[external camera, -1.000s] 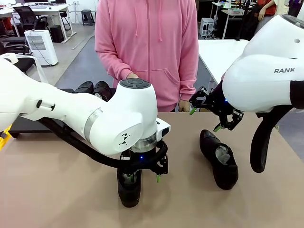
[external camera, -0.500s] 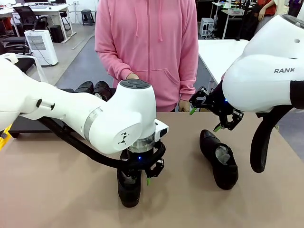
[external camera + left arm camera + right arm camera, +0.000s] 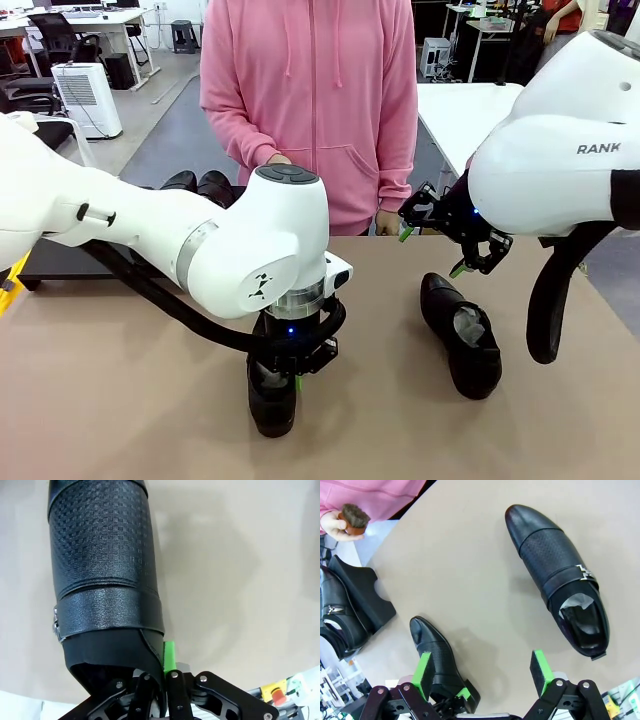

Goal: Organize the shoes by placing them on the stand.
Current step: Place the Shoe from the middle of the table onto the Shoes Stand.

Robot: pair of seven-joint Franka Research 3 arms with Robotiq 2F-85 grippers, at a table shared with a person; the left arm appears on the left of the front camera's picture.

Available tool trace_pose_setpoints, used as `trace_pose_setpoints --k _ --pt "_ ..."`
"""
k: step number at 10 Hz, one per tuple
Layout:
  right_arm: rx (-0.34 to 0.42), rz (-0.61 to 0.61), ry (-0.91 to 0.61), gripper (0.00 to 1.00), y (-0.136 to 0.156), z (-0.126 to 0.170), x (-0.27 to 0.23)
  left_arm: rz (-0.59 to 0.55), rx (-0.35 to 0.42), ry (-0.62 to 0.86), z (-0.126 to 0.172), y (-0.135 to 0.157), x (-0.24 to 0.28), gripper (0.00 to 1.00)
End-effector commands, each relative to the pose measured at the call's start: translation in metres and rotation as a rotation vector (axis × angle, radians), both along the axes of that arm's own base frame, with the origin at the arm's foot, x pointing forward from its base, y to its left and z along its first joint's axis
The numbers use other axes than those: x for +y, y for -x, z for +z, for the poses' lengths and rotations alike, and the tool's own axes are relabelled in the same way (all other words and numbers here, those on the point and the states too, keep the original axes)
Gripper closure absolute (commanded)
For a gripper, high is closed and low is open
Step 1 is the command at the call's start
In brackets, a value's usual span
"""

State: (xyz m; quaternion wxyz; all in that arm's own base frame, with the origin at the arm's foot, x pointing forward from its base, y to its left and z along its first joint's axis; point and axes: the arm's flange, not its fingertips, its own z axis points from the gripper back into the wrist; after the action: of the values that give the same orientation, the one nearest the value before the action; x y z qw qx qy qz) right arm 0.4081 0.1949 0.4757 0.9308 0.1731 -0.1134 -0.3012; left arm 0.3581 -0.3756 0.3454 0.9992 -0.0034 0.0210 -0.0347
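One black shoe [image 3: 272, 398] lies on the tan table near the front edge, toe away from me. My left gripper [image 3: 293, 374] is down on it, shut on the shoe's [image 3: 105, 570] side wall by the heel, one green pad [image 3: 169, 652] outside the leather. A second shoe [image 3: 462, 335] lies to the right. My right gripper [image 3: 445, 240] hangs open above and behind it, empty; its wrist view shows that shoe [image 3: 557, 570] and the gripped one [image 3: 437, 660]. The black stand [image 3: 60, 262] sits at far left with two shoes [image 3: 198, 186] on it.
A person in a pink hoodie [image 3: 310, 100] stands at the far edge, one hand holding a small brown brush [image 3: 352, 519]. The left arm's big white links [image 3: 200, 250] span the table's left half. Bare tabletop [image 3: 380, 400] lies between the two loose shoes.
My left gripper's fingers have closed from wide open onto the near shoe's side wall. The right arm and both loose shoes have stayed put.
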Motion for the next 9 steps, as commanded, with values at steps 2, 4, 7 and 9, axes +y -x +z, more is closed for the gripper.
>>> trace_pose_setpoints --k 2,4,7,9 --pt "-0.007 0.019 -0.009 0.00 -0.004 0.002 -0.001 -0.076 0.077 -0.006 0.044 0.021 0.001 1.00" --pt "-0.007 0.019 -0.009 0.00 -0.004 0.002 -0.001 -0.128 -0.036 0.046 0.117 0.048 0.032 1.00" --pt "-0.007 0.019 -0.009 0.00 -0.004 0.002 -0.001 -0.078 -0.386 0.089 0.208 0.019 0.109 1.00" --pt "-0.007 0.019 -0.009 0.00 -0.004 0.002 -0.001 -0.027 -0.517 0.046 0.238 -0.028 0.168 1.00"
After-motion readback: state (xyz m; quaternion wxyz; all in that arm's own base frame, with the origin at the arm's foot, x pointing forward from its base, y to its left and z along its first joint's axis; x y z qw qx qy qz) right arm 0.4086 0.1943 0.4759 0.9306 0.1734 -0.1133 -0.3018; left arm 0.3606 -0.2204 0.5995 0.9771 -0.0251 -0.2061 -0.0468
